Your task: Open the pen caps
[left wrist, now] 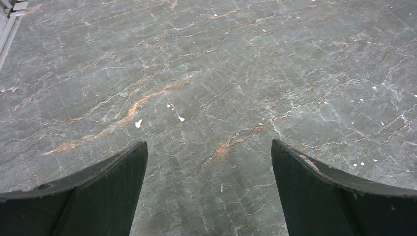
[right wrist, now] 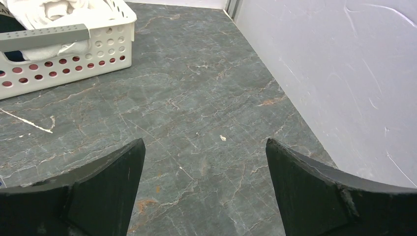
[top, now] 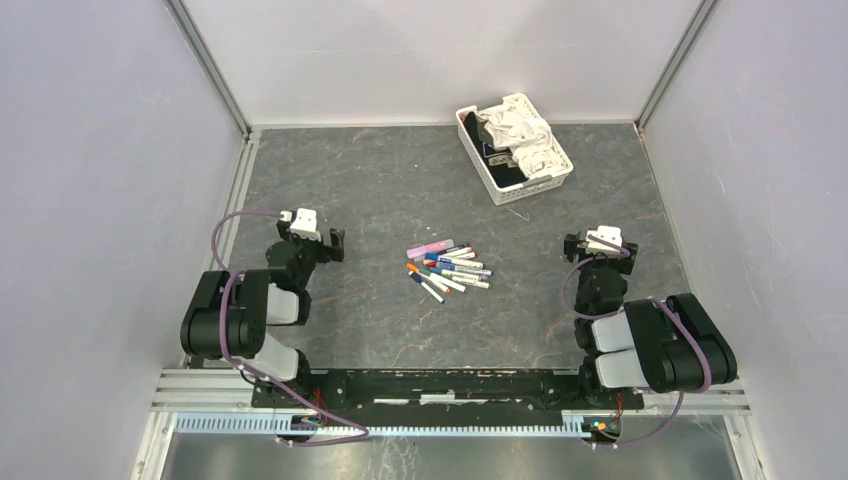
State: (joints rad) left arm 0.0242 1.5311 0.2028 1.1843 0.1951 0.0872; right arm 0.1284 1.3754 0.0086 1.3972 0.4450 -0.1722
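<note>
Several pens (top: 448, 268) lie in a loose pile at the middle of the dark stone table, white barrels with coloured ends. Their pen caps (top: 411, 267) look fitted on the barrels, though they are too small to tell for sure. My left gripper (top: 312, 240) rests to the left of the pile, apart from it. It is open, and the left wrist view shows only bare table between its fingers (left wrist: 209, 142). To the right of the pile my right gripper (top: 598, 243) is also open, with nothing between its fingers (right wrist: 205, 140). Neither wrist view shows the pens.
A white perforated basket (top: 482, 170) holding crumpled cloth stands at the back right; its wall (right wrist: 74, 59) shows at the upper left of the right wrist view. White enclosure walls (right wrist: 344, 73) ring the table, close on the right arm's right side.
</note>
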